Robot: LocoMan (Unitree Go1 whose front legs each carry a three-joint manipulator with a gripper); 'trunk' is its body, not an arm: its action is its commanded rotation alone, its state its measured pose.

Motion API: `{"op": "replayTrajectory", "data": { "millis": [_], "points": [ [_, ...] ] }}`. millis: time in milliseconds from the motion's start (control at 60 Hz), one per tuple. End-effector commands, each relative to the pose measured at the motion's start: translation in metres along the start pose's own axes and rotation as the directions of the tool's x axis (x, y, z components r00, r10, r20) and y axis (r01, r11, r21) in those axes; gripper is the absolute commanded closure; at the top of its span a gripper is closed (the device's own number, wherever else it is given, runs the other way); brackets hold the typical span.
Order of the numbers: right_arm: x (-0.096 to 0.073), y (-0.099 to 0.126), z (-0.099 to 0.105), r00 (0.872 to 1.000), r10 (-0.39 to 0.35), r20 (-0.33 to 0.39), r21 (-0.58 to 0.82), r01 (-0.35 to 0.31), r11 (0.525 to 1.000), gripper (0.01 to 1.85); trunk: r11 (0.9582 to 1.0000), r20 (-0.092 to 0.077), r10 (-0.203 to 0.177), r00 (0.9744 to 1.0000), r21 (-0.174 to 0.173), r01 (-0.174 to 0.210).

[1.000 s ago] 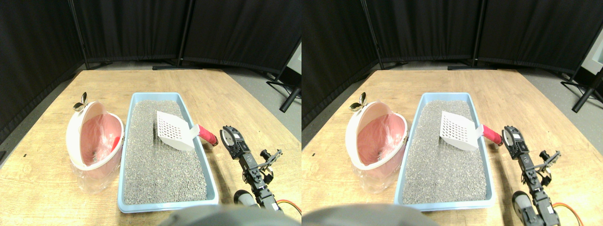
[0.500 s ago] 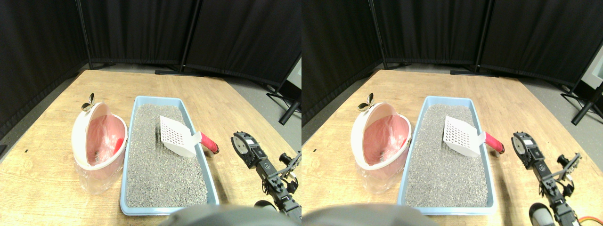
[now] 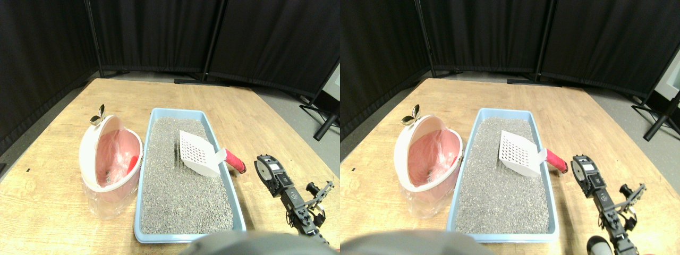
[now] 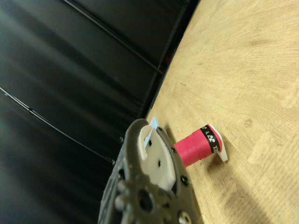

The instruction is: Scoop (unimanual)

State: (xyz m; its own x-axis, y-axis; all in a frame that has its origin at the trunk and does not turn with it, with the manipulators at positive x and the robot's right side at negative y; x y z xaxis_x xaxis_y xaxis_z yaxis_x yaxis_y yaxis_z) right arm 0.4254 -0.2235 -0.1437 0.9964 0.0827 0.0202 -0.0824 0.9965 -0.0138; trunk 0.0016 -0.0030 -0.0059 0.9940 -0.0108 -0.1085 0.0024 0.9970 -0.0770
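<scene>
Stereo pair view: light-blue plastic tray [image 3: 237, 204] full of grey litter [image 3: 180, 186]; white slotted scoop [image 3: 197, 154] lies in it, red-wrapped handle [image 3: 234, 161] over the rim. Right gripper [image 3: 265, 169] near handle; fingers' state unclear. Pink bin [image 3: 109, 159] left.

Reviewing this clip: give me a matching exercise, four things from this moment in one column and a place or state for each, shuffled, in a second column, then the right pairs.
Things:
1. scoop
2. bin
3. tray
4. gripper

Places or states:
A. tilted, pink bag inside, left of the tray
B. on the wooden table, filled with grey litter
C. apart from the red handle, to its right
D. white slotted blade on the litter, handle out over the tray's right rim

Pairs: 1-D, 2-A, 3-B, 4-C
</scene>
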Motion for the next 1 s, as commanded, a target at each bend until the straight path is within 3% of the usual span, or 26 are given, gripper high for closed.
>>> {"op": "replayTrajectory", "data": {
  "millis": [17,400,1000],
  "points": [
    [-0.0013,0.0013,0.0012,0.999,-0.013,0.041,0.018,0.012,1.000,1.81,1.0000,0.008,-0.007,0.9999,-0.006,0.007],
    [-0.0025,-0.0004,-0.0030,0.999,-0.035,0.036,0.026,0.034,0.999,1.81,0.9999,-0.002,-0.016,0.9999,0.001,0.016],
    [-0.0053,-0.0048,-0.0035,0.998,-0.058,0.021,0.005,0.058,0.998,1.81,0.9995,-0.001,-0.031,0.9995,0.005,0.031]
  ]
}}
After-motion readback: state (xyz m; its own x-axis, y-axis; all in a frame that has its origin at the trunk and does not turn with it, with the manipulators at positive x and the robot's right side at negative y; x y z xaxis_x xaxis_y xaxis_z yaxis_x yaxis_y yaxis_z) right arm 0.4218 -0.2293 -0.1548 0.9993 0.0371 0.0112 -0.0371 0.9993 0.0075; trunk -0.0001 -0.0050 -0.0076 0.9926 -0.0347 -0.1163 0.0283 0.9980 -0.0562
